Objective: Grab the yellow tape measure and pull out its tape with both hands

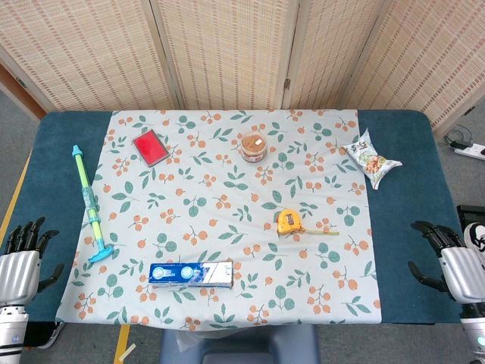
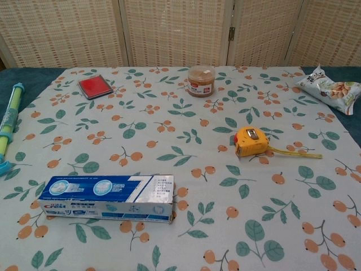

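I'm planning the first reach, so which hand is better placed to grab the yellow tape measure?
The right hand. The yellow tape measure lies right of the table's middle, with its tape already trailing toward that side. The left hand sits at the far left edge, beyond the toothpaste box.

The left hand [image 1: 23, 254] has a silver, brushed-metal back and black fingers built of jointed segments, with a black thumb at its side. Below it sits a pale grey wrist cuff. The right hand [image 1: 452, 258] matches it: silver back plate, black segmented fingers and thumb, and a white-grey wrist piece carrying a small greenish light near the lower edge of the head view.
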Robot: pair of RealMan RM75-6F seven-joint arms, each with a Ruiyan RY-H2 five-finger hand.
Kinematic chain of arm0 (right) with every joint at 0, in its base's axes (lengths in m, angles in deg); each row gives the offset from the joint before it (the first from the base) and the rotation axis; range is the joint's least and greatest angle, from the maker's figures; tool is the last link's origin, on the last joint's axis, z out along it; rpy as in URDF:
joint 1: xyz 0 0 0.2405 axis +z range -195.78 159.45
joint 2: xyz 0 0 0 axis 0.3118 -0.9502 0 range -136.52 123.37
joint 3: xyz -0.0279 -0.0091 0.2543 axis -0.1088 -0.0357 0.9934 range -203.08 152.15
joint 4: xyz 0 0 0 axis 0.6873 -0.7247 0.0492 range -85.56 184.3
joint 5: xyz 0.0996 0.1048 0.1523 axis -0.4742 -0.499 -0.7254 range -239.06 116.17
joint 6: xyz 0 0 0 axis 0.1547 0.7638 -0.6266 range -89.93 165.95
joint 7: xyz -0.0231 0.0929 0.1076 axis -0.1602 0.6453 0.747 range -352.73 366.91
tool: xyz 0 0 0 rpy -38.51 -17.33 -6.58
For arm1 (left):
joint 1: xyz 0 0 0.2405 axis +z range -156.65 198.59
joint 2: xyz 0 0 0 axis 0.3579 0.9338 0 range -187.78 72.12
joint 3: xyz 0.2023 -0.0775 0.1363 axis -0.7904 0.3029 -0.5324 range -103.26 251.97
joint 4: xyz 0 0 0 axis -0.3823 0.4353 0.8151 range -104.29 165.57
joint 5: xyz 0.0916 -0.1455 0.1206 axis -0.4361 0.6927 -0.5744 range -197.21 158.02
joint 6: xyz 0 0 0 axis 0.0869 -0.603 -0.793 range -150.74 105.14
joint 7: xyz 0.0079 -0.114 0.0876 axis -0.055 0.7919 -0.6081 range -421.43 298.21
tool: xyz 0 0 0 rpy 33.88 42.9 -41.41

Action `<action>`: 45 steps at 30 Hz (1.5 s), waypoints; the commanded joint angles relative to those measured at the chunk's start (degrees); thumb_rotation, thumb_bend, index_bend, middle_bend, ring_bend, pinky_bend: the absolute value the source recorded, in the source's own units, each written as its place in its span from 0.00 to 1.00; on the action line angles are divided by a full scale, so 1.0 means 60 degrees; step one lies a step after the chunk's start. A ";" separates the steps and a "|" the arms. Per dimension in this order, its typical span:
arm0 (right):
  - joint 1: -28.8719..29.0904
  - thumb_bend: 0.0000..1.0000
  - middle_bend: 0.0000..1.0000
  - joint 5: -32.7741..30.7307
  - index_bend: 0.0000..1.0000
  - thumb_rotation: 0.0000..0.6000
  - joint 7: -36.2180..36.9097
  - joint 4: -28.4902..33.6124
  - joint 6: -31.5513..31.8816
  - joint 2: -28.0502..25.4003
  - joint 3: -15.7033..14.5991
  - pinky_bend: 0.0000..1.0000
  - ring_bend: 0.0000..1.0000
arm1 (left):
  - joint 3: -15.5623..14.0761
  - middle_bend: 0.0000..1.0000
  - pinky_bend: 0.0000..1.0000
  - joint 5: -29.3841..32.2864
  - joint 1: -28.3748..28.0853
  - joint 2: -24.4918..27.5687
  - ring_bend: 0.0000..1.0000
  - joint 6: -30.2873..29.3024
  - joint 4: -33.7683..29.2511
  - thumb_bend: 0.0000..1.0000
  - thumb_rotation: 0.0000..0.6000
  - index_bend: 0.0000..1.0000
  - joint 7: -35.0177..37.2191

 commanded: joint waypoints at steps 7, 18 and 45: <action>0.0018 0.37 0.19 -0.0025 0.20 1.00 -0.0031 0.0033 -0.0006 -0.0016 0.0010 0.15 0.29 | 0.0004 0.09 0.00 -0.0131 0.0035 -0.0052 0.05 -0.0158 0.0105 0.37 1.00 0.25 0.0079; 0.0104 0.37 0.19 -0.0124 0.20 1.00 -0.0132 0.0070 -0.0170 -0.0028 0.0038 0.15 0.29 | 0.0016 0.09 0.00 -0.0123 0.0016 -0.0090 0.05 -0.0138 0.0115 0.37 1.00 0.25 0.0026; 0.4243 0.37 0.06 -0.1113 0.00 1.00 -0.3122 -0.0315 -0.5599 0.1799 0.0945 0.17 0.18 | -0.0033 0.09 0.00 -0.0317 0.0123 -0.0020 0.05 -0.0383 -0.0028 0.37 1.00 0.25 0.0067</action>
